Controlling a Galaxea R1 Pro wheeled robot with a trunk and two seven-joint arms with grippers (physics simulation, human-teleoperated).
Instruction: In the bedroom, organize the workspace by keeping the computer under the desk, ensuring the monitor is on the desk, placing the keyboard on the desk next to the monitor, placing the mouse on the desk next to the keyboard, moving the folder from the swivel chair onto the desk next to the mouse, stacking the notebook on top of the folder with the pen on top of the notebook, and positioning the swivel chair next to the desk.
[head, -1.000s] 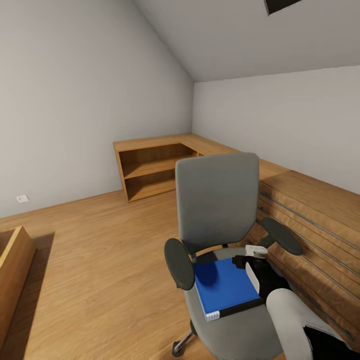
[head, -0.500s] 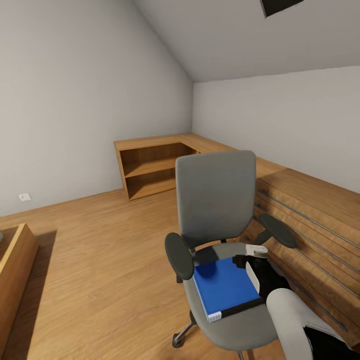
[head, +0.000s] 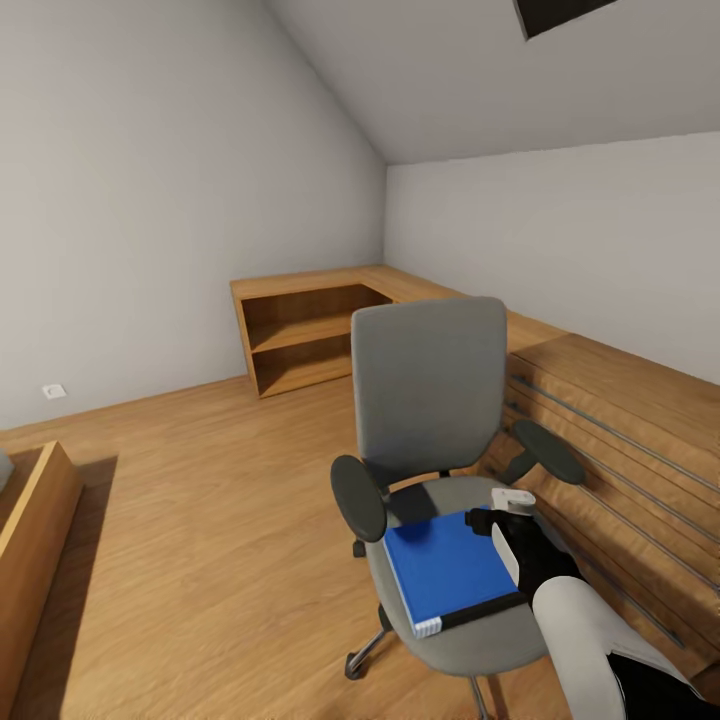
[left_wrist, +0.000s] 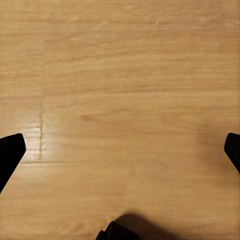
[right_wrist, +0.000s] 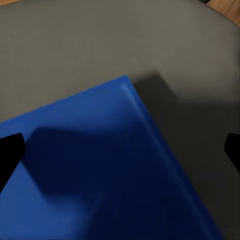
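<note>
- Left gripper looks straight down at bare wood floor; its dark fingertips sit at the two far edges of the left wrist view, so it is spread wide with nothing between them.
- Well off to its side, the swivel chair stands on the floor with the folder lying flat on its seat, between the two armrests.
- Right gripper hangs over the edge of the folder farthest from the left arm, near the rear corner. In the right wrist view its fingertips show at the frame's opposite edges, wide apart and holding nothing, with the folder and grey seat directly beneath.
- Dark spine of the folder runs roughly side to side on the seat, along the edge toward the robot, white end at the left.
- Right arm is plainly the nearer one; a pickup looks to call for dropping straight down onto that edge.
- Beyond the right gripper runs a low oak chest.
</note>
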